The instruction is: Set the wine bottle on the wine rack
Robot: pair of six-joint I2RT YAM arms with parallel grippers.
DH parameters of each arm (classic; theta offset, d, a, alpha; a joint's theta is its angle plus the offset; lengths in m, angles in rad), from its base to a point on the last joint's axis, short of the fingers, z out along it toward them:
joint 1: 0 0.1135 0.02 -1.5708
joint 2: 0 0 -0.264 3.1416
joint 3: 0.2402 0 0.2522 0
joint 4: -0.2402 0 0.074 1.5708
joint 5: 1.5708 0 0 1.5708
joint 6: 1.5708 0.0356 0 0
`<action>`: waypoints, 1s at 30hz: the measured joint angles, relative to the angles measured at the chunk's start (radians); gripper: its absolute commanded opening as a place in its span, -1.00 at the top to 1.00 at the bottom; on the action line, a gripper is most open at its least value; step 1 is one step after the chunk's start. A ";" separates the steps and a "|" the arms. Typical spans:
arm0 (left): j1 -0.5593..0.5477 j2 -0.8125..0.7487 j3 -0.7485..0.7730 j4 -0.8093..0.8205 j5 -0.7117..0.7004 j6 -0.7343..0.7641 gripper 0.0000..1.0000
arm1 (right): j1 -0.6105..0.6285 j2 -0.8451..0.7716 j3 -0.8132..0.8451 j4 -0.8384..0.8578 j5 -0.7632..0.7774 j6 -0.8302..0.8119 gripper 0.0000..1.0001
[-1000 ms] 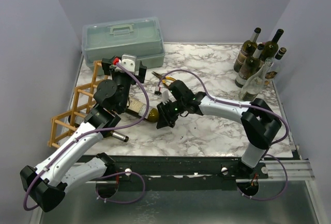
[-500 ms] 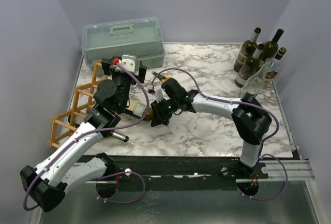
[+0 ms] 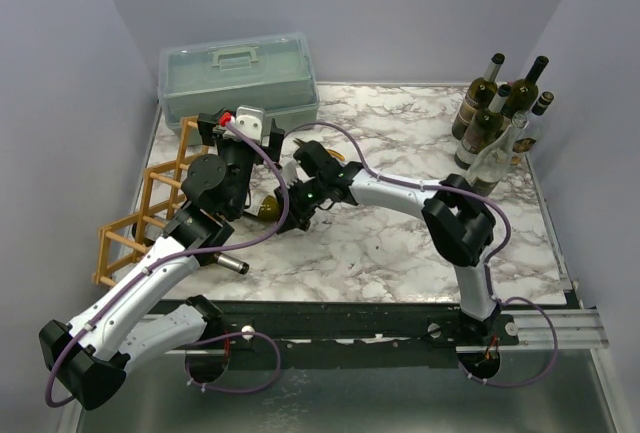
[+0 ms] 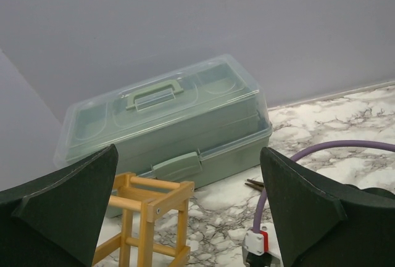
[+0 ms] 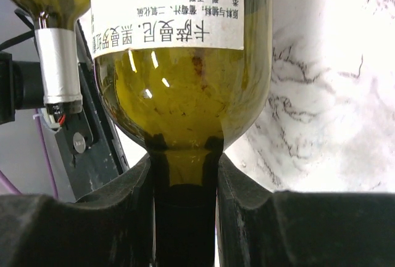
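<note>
An olive-green wine bottle (image 5: pixel 179 88) with a white label lies on its side, held low over the marble. My right gripper (image 5: pixel 184 168) is shut on its neck, one black finger on each side. From above, the right gripper (image 3: pixel 292 205) is at table centre-left. Only a bit of the wine bottle (image 3: pixel 268 211) shows there, and the rest is hidden under my left arm. The wine rack (image 3: pixel 150 193), a lattice of orange-tan sticks, stands at the left edge, and its corner (image 4: pixel 151 208) shows in the left wrist view. My left gripper (image 4: pixel 188 156) is open and empty, raised beside the rack (image 3: pixel 238 138).
A pale green toolbox (image 3: pixel 238 78) with a clear lid sits at the back left, behind the rack (image 4: pixel 166 122). Several upright bottles (image 3: pixel 500 118) stand in the back right corner. A small orange-handled tool (image 3: pixel 312 151) lies near the toolbox. Purple cables loop over both arms.
My right arm has carried the wine bottle leftwards, so more of it is now tucked beneath the left arm, nearer the rack. The left arm has stayed still.
</note>
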 measured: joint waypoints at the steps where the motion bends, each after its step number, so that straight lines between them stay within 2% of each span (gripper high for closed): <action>1: 0.000 0.000 0.000 0.000 0.000 0.000 -0.97 | 0.001 0.015 0.023 -0.011 -0.001 -0.005 0.99; 28: 0.000 -0.003 -0.007 0.001 0.023 0.000 -0.96 | 0.012 0.308 0.454 -0.140 -0.040 -0.071 0.99; 30: 0.001 -0.003 -0.007 0.001 0.023 0.000 -0.96 | 0.014 0.325 0.478 -0.140 -0.043 -0.068 0.94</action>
